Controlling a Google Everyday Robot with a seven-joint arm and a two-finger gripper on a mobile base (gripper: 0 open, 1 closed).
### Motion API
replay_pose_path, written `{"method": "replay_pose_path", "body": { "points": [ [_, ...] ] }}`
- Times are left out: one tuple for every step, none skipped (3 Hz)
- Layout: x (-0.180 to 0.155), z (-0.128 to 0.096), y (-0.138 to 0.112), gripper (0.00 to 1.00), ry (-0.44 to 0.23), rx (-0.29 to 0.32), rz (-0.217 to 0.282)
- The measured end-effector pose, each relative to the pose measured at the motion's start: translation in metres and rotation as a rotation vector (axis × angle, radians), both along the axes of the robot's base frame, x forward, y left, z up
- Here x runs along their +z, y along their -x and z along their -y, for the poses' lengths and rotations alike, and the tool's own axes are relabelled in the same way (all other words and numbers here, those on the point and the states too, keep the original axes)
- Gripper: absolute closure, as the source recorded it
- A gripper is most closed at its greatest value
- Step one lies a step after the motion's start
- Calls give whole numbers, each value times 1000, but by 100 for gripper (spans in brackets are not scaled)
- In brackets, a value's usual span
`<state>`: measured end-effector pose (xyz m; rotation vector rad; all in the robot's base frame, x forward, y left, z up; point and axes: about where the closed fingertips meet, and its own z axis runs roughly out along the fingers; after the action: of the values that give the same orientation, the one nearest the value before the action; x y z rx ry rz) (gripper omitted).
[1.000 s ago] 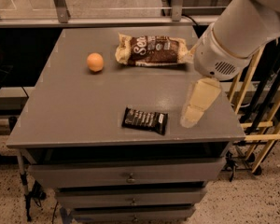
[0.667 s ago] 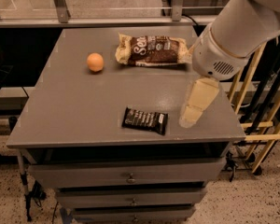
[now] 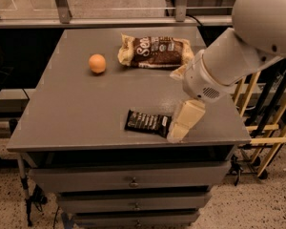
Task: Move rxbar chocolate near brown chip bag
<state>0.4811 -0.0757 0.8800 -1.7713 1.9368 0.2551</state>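
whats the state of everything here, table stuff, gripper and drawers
rxbar chocolate, lying flat near the table front edge
brown chip bag, lying flat at the back, apart from the bar
orange, resting at back left, untouched
gripper, low at the bar's right end, contact unclear
drawers, closed

I see a dim, warm-toned scene, lit from above. The table (image 3: 81, 109) top has a soft sheen mid-way, while the drawers (image 3: 133, 180) below sit in deep shade. The arm (image 3: 262, 23) looks dull greyish-beige at upper right. The gripper (image 3: 177, 132) hangs pale at the table's front right, just beside the bar (image 3: 145, 122)
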Motion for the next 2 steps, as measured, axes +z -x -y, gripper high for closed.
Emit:
{"method": "replay_pose_path", "body": {
  "points": [
    [-24, -13, -9, 0, -36, 26, 7],
    [-41, -28, -22, 0, -67, 43, 19]
  ]
}}
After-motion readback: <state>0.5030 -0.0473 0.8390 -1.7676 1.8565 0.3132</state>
